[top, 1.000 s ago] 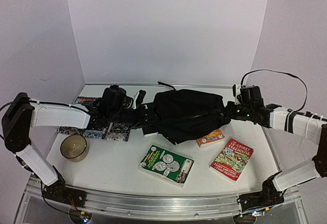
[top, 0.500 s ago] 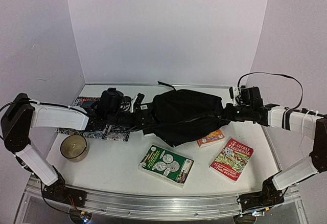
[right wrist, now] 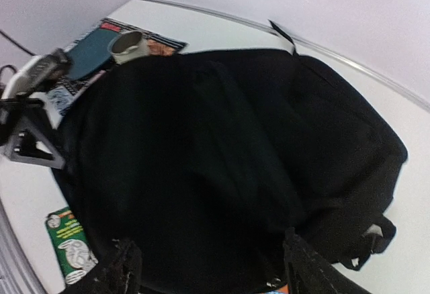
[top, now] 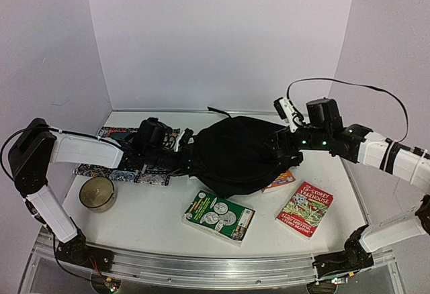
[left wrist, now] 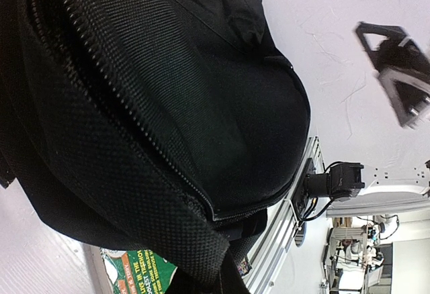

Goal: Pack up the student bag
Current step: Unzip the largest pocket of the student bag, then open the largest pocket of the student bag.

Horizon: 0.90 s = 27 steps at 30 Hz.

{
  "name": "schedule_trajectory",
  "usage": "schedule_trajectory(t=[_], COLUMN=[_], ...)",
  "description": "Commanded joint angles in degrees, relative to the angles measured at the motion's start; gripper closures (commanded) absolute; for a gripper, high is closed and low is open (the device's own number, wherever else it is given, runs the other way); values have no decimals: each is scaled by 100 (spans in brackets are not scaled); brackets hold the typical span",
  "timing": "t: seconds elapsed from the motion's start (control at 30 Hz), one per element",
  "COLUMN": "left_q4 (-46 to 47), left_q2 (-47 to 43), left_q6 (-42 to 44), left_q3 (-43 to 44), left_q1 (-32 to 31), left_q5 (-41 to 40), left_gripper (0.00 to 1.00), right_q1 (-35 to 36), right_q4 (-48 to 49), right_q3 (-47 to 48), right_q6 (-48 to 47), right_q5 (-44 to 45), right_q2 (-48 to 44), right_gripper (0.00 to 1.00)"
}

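My right gripper (right wrist: 213,275) hangs spread wide over the bag (top: 235,154), which sits mid-table. My left gripper (top: 183,156) is closed at its left edge; I can't tell if it pinches fabric. There is bare table (top: 336,180) to the right. Only the left wrist view shows the zipper (left wrist: 127,116).

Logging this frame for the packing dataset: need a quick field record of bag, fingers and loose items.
bag: student bag, lying between the two grippers
left gripper: fingers shut, apparently pinching bag's left edge
right gripper: fingers open above bag's right side, holding nothing
outside bag: green book, red book, small orange book partly under bag
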Motion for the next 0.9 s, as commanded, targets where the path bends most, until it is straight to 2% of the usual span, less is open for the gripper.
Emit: schedule_trajectory(t=[0.0, 0.1, 0.37, 0.53, 0.87], left_q4=[124, 127, 139, 163, 174], left_q2=[61, 33, 6, -10, -41], left_q6=[159, 181, 177, 179, 218], left_q3=[319, 303, 198, 145, 85], left_q1=[-35, -52, -80, -103, -107], left_q5=[193, 200, 157, 139, 96], left_gripper=[100, 100, 100, 100, 100], right_q1=[666, 1075, 1839, 1983, 2012], right_q4=[-564, -657, -458, -464, -662], right_q3=[621, 893, 1981, 2505, 2645], right_q6=[-787, -843, -231, -45, -155], right_q5=[-208, -146, 481, 880, 884], right_q2=[163, 648, 2327, 3182, 3736], right_gripper=[19, 14, 11, 11, 8])
